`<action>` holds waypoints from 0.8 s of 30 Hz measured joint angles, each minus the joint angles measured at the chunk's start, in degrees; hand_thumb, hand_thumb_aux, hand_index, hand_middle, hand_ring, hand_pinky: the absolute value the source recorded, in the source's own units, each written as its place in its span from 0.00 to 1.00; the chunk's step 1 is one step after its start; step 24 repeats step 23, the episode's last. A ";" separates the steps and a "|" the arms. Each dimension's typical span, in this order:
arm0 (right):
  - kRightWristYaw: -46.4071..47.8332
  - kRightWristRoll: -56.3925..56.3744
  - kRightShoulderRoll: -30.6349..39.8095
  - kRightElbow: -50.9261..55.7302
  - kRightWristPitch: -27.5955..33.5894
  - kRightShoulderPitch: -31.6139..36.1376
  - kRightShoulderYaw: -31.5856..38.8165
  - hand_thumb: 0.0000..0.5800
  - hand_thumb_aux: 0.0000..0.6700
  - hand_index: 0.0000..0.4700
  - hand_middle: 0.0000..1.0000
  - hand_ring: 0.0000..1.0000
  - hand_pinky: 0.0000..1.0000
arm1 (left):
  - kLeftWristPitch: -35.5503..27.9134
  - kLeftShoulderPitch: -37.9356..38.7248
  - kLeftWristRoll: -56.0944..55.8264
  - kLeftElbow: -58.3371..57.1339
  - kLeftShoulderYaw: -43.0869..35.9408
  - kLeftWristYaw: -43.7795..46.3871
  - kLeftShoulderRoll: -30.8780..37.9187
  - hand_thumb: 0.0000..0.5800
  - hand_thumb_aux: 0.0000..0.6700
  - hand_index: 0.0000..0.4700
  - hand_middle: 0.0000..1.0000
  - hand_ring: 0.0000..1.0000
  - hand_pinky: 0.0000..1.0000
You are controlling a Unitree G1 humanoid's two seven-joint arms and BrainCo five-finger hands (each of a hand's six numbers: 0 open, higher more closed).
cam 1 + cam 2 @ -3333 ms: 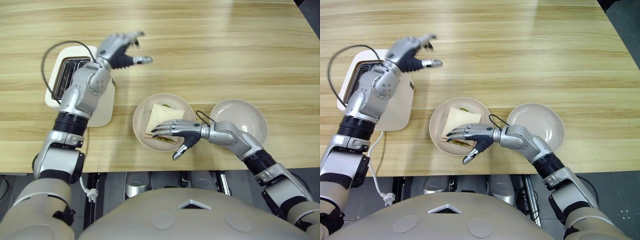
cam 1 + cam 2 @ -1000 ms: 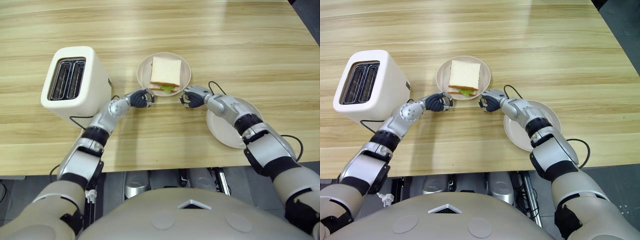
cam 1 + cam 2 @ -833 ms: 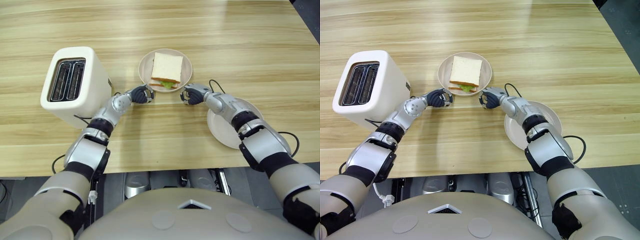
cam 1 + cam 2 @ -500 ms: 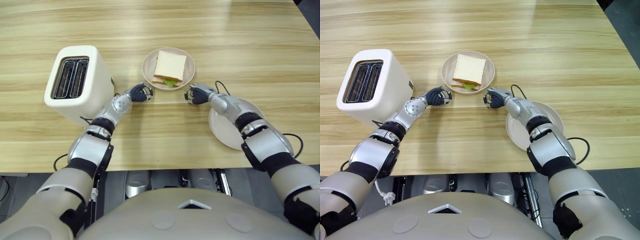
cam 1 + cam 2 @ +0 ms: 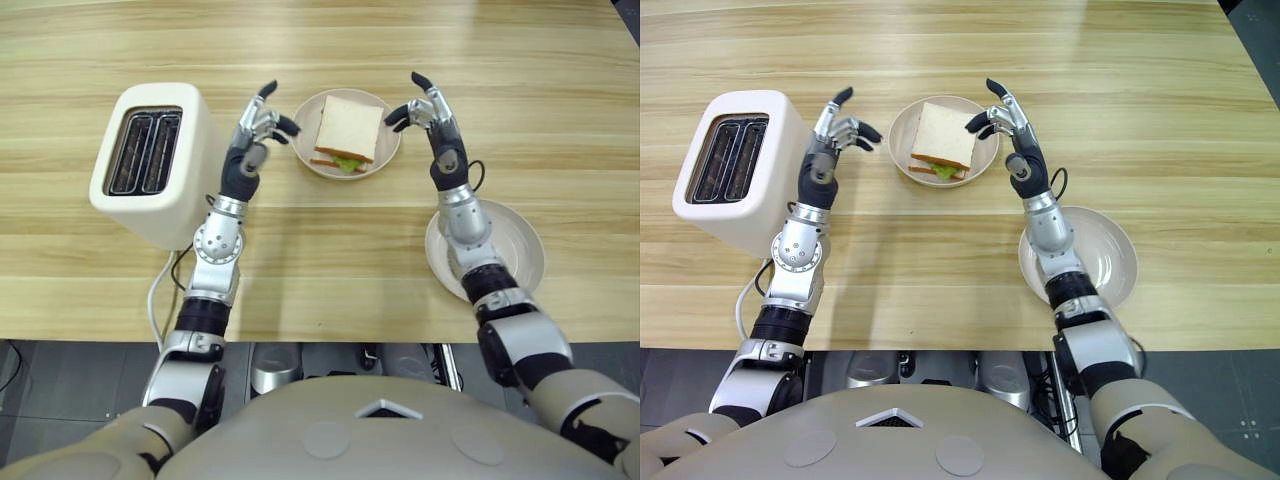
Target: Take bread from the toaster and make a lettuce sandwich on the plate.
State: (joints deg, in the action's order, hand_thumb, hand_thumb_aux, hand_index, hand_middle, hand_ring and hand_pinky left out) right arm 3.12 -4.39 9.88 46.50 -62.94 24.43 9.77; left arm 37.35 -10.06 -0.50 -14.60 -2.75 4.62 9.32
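Sandwich (image 5: 350, 128) judged finished, set on plate (image 5: 308, 160) between left hand (image 5: 252, 140) and right hand (image 5: 437, 125); both hands held upright, fingers spread, nothing gripped; if either hand is swung inward, plate rim could be clipped and top slice slid off lettuce (image 5: 347, 161); toaster (image 5: 150, 165) just outboard of left hand could be bumped; a second ago both hands were curled into fists, lower by plate's near edge

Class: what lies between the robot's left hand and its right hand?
The plate holding the lettuce sandwich lies between the left hand and right hand, seen in both eye views.
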 measured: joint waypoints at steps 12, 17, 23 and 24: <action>3.94 -0.33 -4.30 -0.55 -0.89 -1.84 -4.19 0.00 0.00 0.00 0.00 0.00 0.00 | 4.62 1.01 3.90 -3.35 0.85 -2.00 -3.52 0.00 0.00 0.00 0.00 0.00 0.00; 4.80 -0.62 -5.26 -0.55 -0.50 -1.75 -6.12 0.00 0.00 0.00 0.00 0.00 0.00 | 4.92 1.48 4.82 -4.24 1.06 -2.87 -3.54 0.00 0.00 0.00 0.00 0.00 0.00; 4.89 0.14 -5.36 -0.55 -0.46 -1.72 -7.44 0.00 0.00 0.00 0.00 0.00 0.00 | 5.03 1.64 4.33 -4.44 1.44 -3.71 -3.90 0.00 0.00 0.00 0.00 0.00 0.00; 4.89 0.14 -5.36 -0.55 -0.46 -1.72 -7.44 0.00 0.00 0.00 0.00 0.00 0.00 | 5.03 1.64 4.33 -4.44 1.44 -3.71 -3.90 0.00 0.00 0.00 0.00 0.00 0.00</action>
